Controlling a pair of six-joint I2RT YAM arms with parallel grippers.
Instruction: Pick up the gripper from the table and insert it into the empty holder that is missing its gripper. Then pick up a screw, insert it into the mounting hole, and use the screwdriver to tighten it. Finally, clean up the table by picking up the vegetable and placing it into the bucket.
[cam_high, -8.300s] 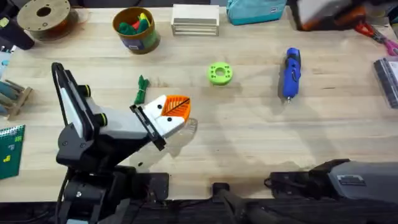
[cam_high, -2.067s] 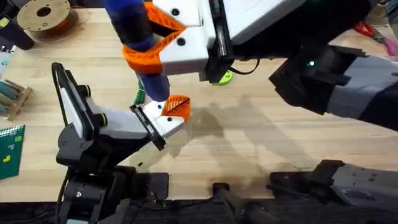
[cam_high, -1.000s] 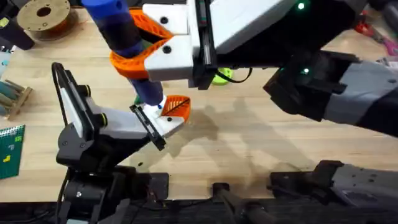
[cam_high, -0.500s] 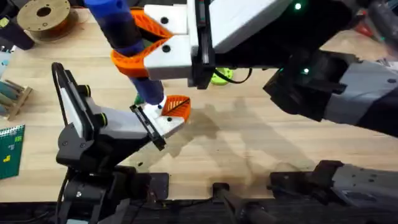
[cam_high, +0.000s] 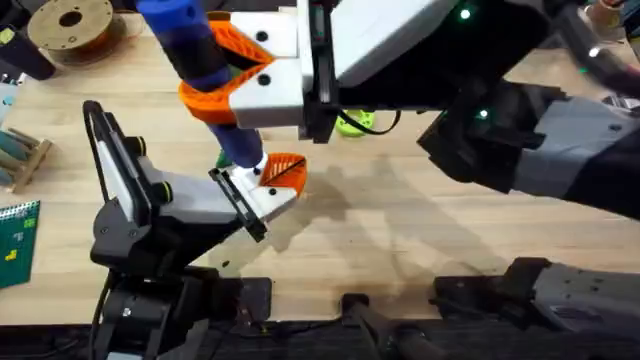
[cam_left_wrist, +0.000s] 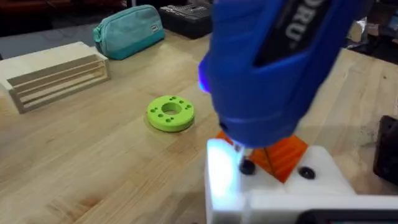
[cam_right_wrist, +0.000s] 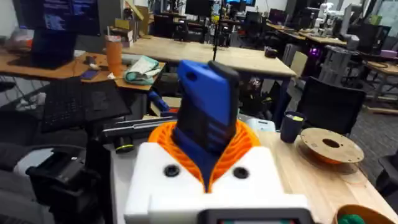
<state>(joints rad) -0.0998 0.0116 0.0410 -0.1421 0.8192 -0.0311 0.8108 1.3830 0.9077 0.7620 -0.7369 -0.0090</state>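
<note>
Barely anything's moved: our right gripper (cam_high: 228, 88) stays clamped on the blue cylindrical electric screwdriver (cam_high: 195, 55), tip on the white angular plastic holder (cam_high: 262, 195); left one's state, can't tell.

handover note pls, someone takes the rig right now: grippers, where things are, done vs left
Right gripper: shut on the screwdriver, held upright, bit down at a screw in the holder.
Left gripper: stays put on the table; this is the claw being worked on, orange gripper already seated.
Vegetable: on the table beside the claw, partly hidden.
Done: insert, screw placed, screwdriver fetched.
Left: finish tightening, put the screwdriver down, bin the vegetable; the bucket is hidden behind the arm.
</note>
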